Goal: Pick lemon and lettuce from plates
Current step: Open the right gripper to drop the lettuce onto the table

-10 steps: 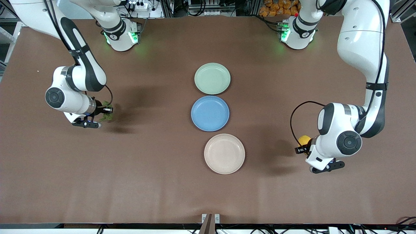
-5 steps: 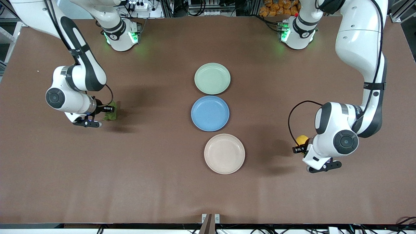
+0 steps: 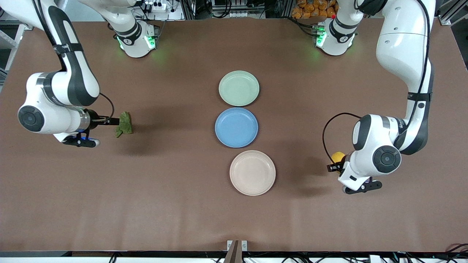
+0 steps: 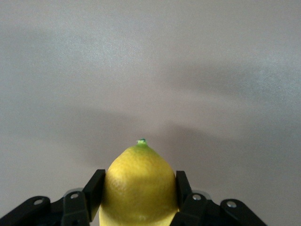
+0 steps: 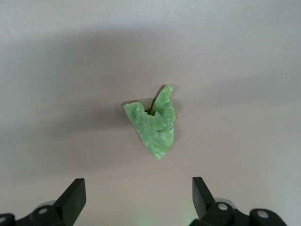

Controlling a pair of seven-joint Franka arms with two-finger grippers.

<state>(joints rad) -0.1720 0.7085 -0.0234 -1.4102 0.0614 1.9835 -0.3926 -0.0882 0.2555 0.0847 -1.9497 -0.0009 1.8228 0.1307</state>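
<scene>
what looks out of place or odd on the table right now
Nothing looks spilled or damaged. The lettuce lies loose on the bare table toward the right arm's end, off any plate, with the right gripper open above it. The lemon is clamped in the left gripper. All three plates, green, blue and beige, hold nothing.
</scene>
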